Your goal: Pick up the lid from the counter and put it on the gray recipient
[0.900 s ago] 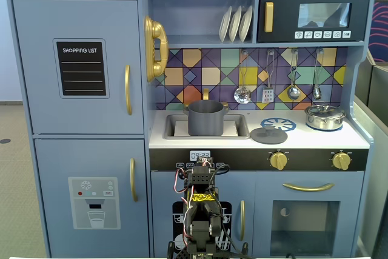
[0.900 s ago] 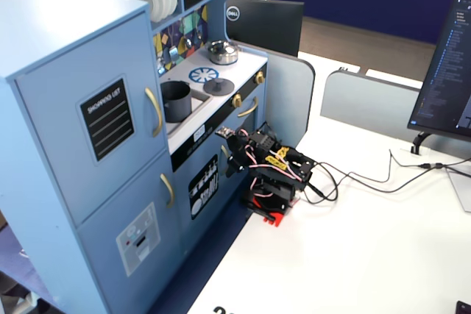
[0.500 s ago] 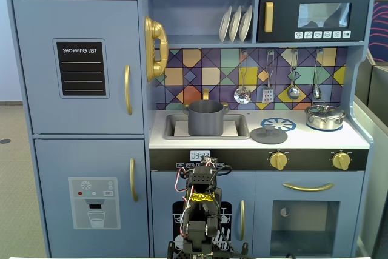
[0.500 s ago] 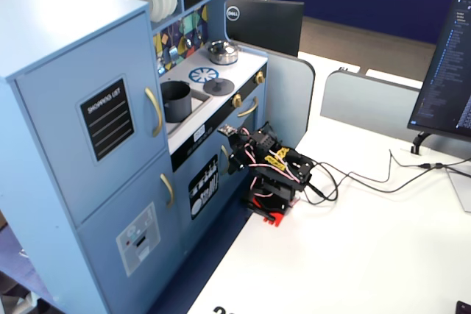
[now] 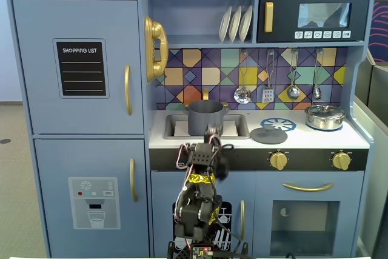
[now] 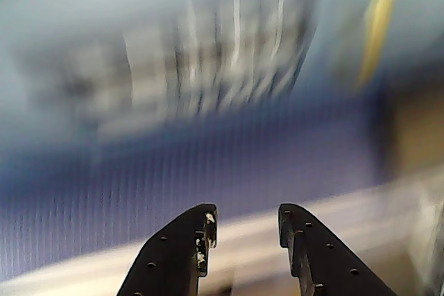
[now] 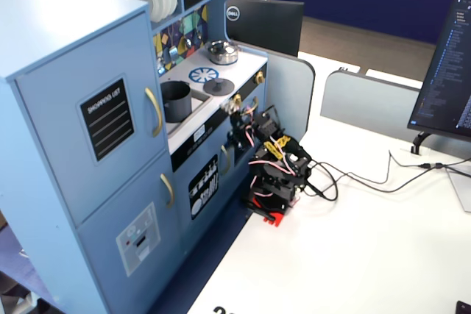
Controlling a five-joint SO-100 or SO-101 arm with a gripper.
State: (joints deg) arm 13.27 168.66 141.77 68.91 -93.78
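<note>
Still at the approach step. The gripper [image 6: 244, 230], bottom centre of the wrist view, was released and empty. The lid [image 5: 268, 135] lay flat on the counter [image 5: 303, 139], right of centre; the pot [image 5: 205, 117] stood in the sink. Next: reach over the lid's knob.

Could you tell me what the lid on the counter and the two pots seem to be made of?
The lid and the gray pot look like matte painted wood or plastic: dull, without glints. The silver pot looks like polished metal, with bright reflections.
</note>
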